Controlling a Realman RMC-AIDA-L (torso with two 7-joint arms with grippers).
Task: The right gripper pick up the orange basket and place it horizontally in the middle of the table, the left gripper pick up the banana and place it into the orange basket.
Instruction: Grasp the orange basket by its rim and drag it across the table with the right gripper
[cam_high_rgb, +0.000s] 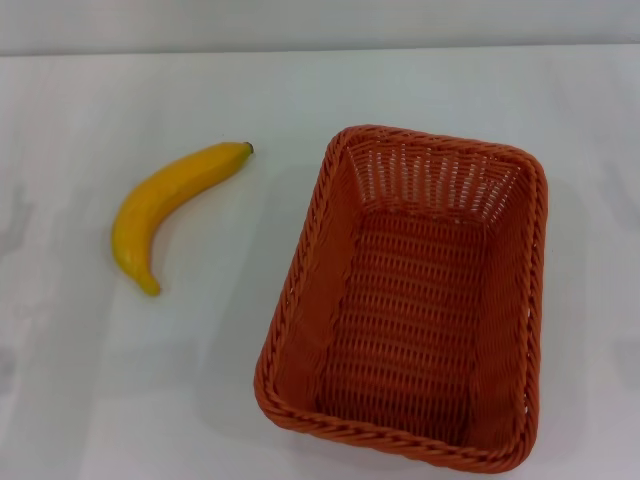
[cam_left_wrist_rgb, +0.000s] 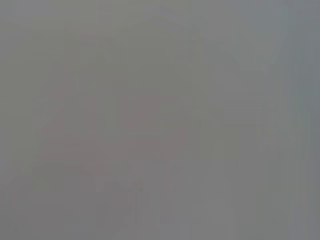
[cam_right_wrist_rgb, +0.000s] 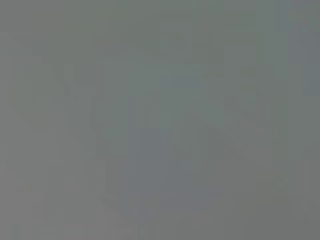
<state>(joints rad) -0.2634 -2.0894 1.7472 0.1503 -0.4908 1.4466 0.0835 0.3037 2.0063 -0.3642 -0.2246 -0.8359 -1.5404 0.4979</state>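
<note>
Head view: one banana (cam_high_rgb: 172, 207), one orange basket (cam_high_rgb: 410, 300), apart on table (cam_high_rgb: 100, 400).

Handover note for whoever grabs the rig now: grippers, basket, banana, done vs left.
Grippers: neither the left gripper nor the right gripper appears in any view; both wrist views show only flat grey.
Orange basket: upright and empty on the table, right of centre, long side running away from the robot, slightly skewed.
Banana: lying on the table left of the basket, apart from it, dark tip pointing to the far side.
Done: nothing visible.
Left: right gripper sets the basket horizontally mid-table; left gripper puts the banana in it.
</note>
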